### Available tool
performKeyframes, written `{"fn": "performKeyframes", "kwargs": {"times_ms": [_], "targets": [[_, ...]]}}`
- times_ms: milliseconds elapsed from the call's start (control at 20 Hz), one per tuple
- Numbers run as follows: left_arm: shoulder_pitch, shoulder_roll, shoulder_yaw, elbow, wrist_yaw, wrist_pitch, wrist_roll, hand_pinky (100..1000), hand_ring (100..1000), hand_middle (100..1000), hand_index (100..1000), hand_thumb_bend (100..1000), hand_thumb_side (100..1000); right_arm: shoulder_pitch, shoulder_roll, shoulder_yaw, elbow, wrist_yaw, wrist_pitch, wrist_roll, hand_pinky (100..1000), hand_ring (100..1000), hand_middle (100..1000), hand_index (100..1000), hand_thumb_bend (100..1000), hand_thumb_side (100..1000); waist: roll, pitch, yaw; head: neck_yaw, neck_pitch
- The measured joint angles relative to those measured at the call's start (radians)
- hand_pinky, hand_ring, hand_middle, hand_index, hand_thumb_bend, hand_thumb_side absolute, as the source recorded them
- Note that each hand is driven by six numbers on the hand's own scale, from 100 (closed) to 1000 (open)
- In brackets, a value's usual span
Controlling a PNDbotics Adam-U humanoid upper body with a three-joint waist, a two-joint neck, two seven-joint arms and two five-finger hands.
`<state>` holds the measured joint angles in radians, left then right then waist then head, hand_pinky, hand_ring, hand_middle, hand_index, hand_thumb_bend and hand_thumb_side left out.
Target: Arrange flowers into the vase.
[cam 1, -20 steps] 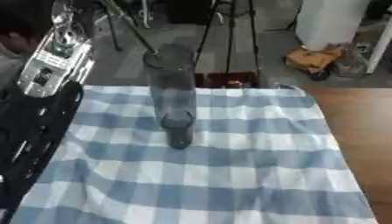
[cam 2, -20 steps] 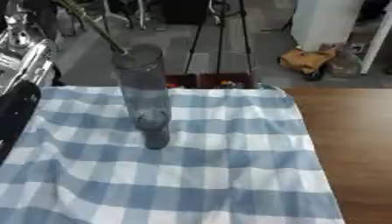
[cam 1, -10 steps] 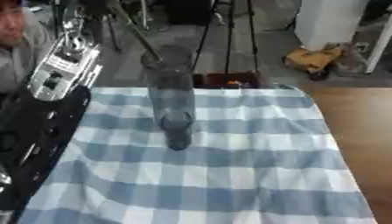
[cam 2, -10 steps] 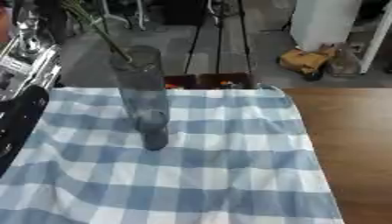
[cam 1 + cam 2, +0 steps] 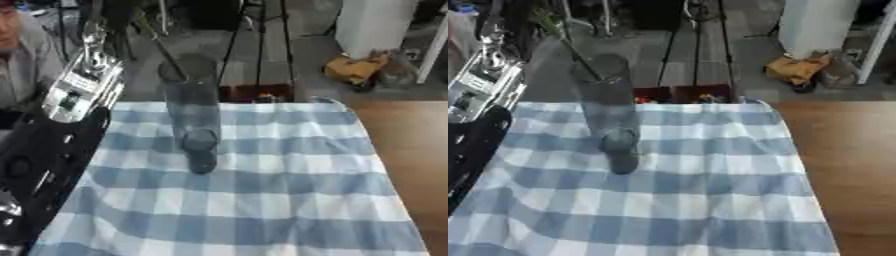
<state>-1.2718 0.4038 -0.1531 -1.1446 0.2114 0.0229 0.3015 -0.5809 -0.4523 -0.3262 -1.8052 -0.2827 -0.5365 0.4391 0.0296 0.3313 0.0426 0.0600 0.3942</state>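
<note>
Blue-white checked cloth (image 5: pixel 262 200) covers most of brown wooden table (image 5: pixel 411 150), bare wood at right of frame. Grey floor (image 5: pixel 306 55) beyond far edge. White cabinet (image 5: pixel 374 22) upper right, yellow object (image 5: pixel 354 70) below it. Dark tripod legs (image 5: pixel 258 35) top centre.

One glass vase (image 5: pixel 197 120), one green stem (image 5: pixel 166 47) in it, one checked cloth (image 5: pixel 262 200).

No text, label, brand or number can be read on anything in these views.
</note>
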Motion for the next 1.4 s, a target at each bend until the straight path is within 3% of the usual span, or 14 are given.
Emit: {"fn": "performKeyframes", "kwargs": {"times_ms": [800, 1100, 1400], "targets": [[0.001, -0.008, -0.009, 0.019, -0.021, 0.01, -0.039, 100, 100, 100, 207, 100, 593, -0.001, 0.002, 0.0, 0.0, 0.0, 0.0, 0.0, 675, 779, 765, 793, 100, 1000, 0.0, 0.002, -0.004, 0.0, -0.001], [0.001, -0.008, -0.013, 0.035, -0.06, 0.033, -0.063, 100, 100, 100, 216, 100, 561, -0.001, 0.007, 0.0, 0.0, 0.0, 0.001, 0.001, 674, 779, 764, 793, 100, 1000, 0.001, 0.003, -0.004, 0.0, -0.001], [0.005, -0.008, -0.016, 0.046, -0.116, 0.042, -0.085, 100, 100, 100, 255, 100, 590, -0.001, 0.007, -0.001, -0.001, 0.0, 0.005, 0.004, 674, 780, 765, 792, 100, 1000, 0.004, 0.006, -0.004, -0.001, -0.001]]}}
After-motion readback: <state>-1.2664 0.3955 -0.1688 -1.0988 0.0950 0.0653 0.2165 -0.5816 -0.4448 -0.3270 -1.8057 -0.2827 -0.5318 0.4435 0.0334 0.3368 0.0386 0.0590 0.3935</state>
